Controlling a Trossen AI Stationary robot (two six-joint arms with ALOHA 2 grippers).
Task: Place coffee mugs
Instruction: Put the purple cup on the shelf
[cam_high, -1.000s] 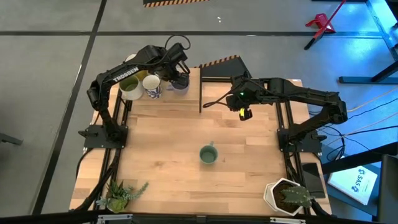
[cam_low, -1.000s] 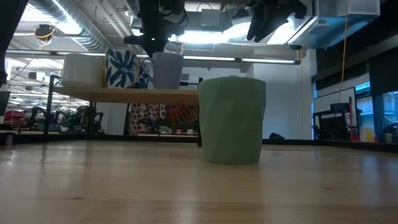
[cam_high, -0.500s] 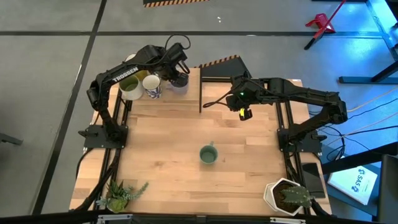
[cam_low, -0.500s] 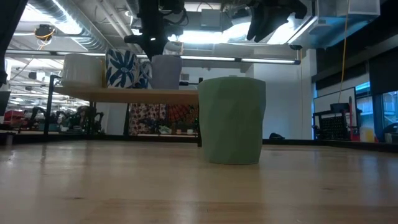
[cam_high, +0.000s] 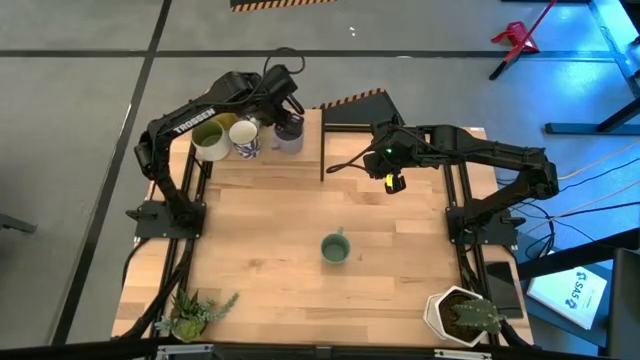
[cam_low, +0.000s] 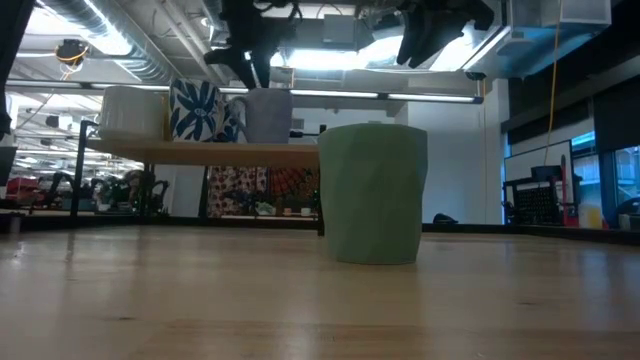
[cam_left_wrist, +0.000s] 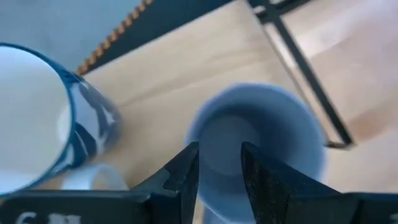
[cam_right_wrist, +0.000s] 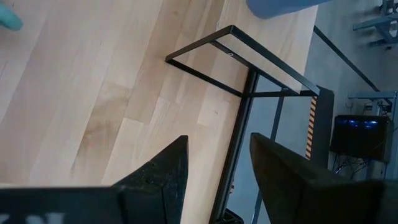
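A purple-blue mug (cam_left_wrist: 255, 143) stands upright on the raised wooden shelf (cam_low: 200, 150) at the table's far left. It is beside a blue-patterned white mug (cam_high: 243, 138) and an olive green mug (cam_high: 208, 140). My left gripper (cam_left_wrist: 219, 171) hangs open just above the purple-blue mug's near rim, clear of it in the low view. A sage green mug (cam_high: 335, 248) stands alone mid-table. My right gripper (cam_high: 392, 182) hovers open and empty over the table's far right part.
A black metal frame (cam_right_wrist: 249, 81) stands at the far edge between the arms. A small green plant (cam_high: 195, 312) sits at the near left corner. A white pot with a cactus (cam_high: 462, 315) sits at the near right corner. Bare wood surrounds the sage mug.
My left gripper has opened, let go of the purple-blue mug and risen a little above it. The mug stays upright on the shelf.
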